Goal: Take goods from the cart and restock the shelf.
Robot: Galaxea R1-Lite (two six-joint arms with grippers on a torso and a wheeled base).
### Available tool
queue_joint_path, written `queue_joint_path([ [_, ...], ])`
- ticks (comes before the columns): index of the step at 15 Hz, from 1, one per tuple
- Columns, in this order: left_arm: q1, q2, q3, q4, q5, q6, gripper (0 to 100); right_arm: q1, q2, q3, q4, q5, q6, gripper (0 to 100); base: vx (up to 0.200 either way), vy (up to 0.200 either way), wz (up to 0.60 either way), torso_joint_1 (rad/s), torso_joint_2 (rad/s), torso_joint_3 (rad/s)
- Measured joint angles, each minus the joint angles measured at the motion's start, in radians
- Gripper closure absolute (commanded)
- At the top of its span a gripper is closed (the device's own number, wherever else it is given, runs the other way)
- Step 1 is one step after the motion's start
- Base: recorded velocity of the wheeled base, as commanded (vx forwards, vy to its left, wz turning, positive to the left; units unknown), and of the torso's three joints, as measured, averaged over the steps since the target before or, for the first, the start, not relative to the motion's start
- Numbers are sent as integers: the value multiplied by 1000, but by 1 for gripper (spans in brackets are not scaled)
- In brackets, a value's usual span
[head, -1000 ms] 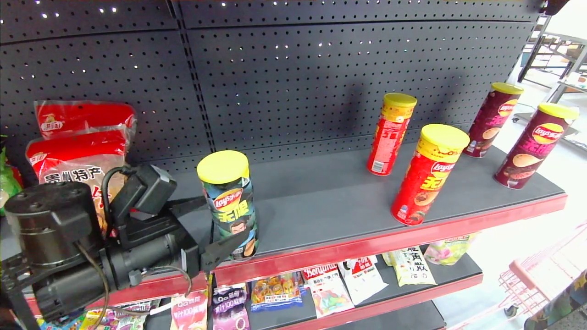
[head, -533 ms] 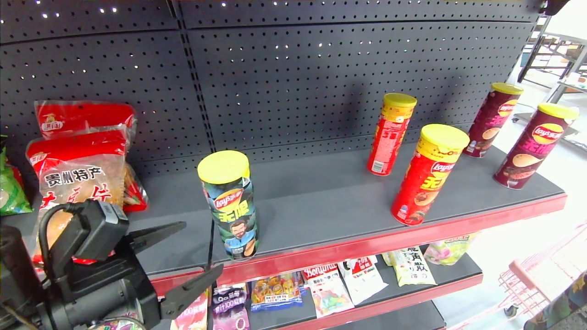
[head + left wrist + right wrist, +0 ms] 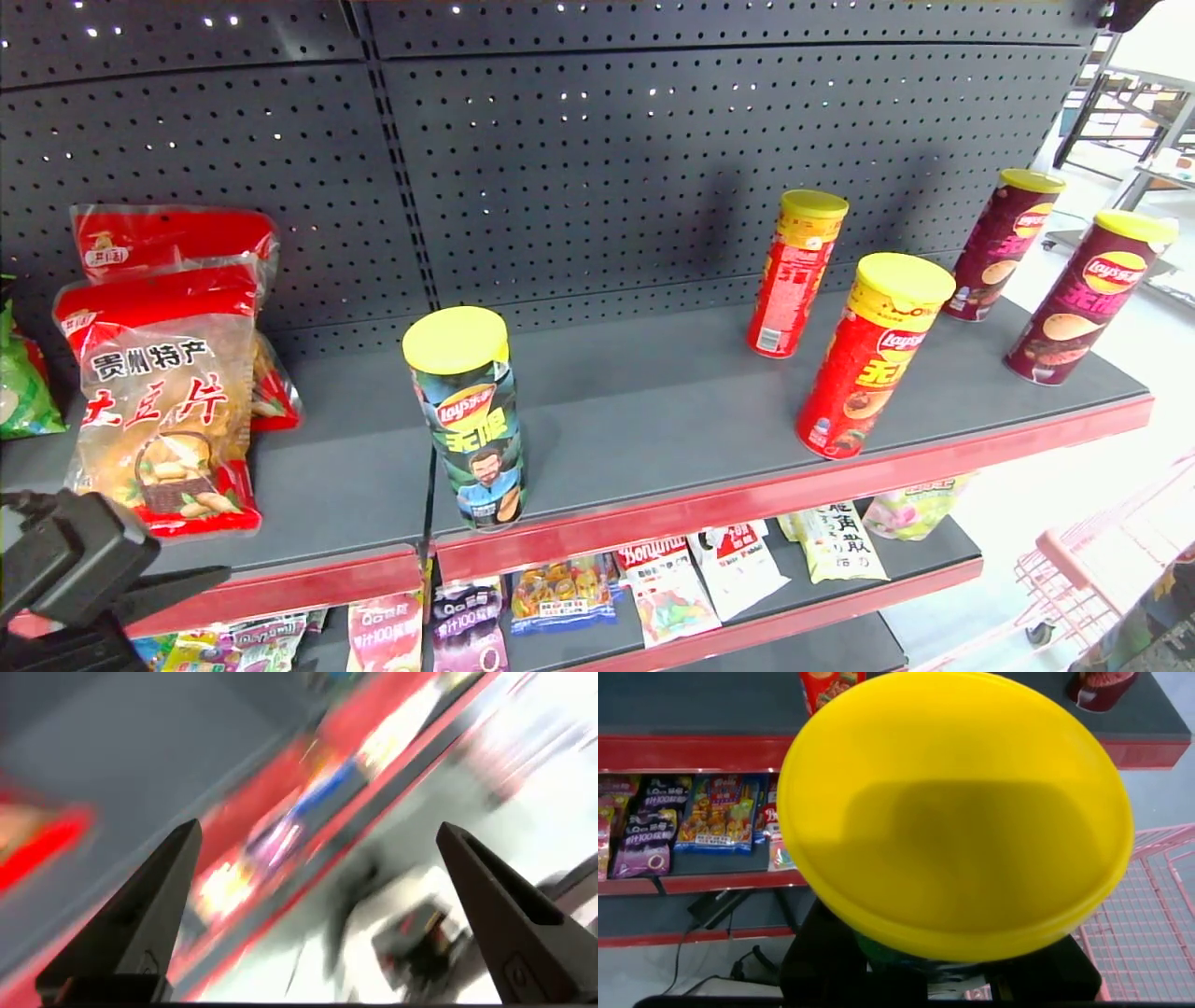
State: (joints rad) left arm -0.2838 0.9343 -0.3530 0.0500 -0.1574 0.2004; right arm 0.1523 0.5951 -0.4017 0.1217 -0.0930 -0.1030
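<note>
Currently on the shelf (image 3: 653, 401): a green can (image 3: 464, 415) with a yellow lid stands upright by the red front edge, left of centre.
Red cans: two, upright, yellow-lidded and apart from each other. The rear red can (image 3: 795, 273) is near the perforated back panel and the front red can (image 3: 875, 355) is close to the front edge.
Maroon cans: two, upright, at the shelf's right end. The rear maroon can (image 3: 1004, 245) is near the back panel and the front maroon can (image 3: 1088, 296) is forward of it.
Red bags: the front red bag (image 3: 163, 401) leans against the rear red bag (image 3: 173, 238) at the shelf's left end.
Left end effector (image 3: 318, 831): low at the left, in front of the shelf's edge. Its fingers are spread wide with nothing between them.
Right end effector (image 3: 938, 985): closed on the held can (image 3: 952, 812). Its dark body flanks the can's green side, and the fingertips are hidden by the lid.
Held can: off the shelf, in front of and lower than the red edge, beside the cart (image 3: 1158, 915), with its yellow lid facing the wrist camera.
Lower shelf (image 3: 840, 597): a row of snack packets (image 3: 667, 583) lying flat.
</note>
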Motion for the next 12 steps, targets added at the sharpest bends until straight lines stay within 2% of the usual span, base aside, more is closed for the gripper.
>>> queue_joint_path([
  [2,43,-110,-88,210,21,41,0,0,10,-2,7,-1,-1,100,0,0,0,0,0,0],
  [4,74,-181,-153,279,54,52,0,1,17,-3,7,1,-2,100,0,0,0,0,0,0],
  [7,101,-197,-178,227,125,54,0,2,27,-3,5,1,-29,100,0,0,0,0,0,0],
  [12,107,-189,-165,192,132,54,0,1,33,-6,2,-2,-34,100,0,0,0,0,0,0],
])
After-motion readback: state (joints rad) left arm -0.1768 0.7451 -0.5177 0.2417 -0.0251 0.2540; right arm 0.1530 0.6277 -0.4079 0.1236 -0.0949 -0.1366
